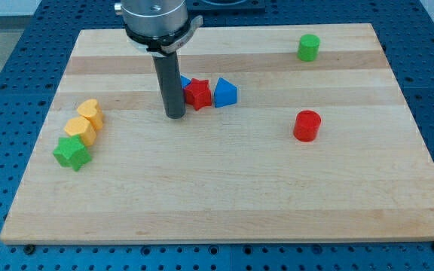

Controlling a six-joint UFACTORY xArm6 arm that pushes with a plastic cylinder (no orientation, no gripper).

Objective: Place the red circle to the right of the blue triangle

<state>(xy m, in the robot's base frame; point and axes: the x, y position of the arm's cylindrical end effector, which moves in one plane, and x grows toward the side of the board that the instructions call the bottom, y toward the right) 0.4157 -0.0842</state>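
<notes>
The red circle (307,126) is a short red cylinder standing at the board's right of centre. The blue triangle (225,92) lies left of it and a little higher, close to a red star (198,94) on its left side. My tip (175,116) rests on the board just left of the red star, slightly below it, far left of the red circle. A second blue block (184,82) is mostly hidden behind the rod, so its shape cannot be made out.
A green cylinder (309,47) stands at the top right. At the left edge are a yellow heart-like block (90,112), a yellow hexagon-like block (79,129) and a green star (71,153). The wooden board (224,203) lies on a blue table.
</notes>
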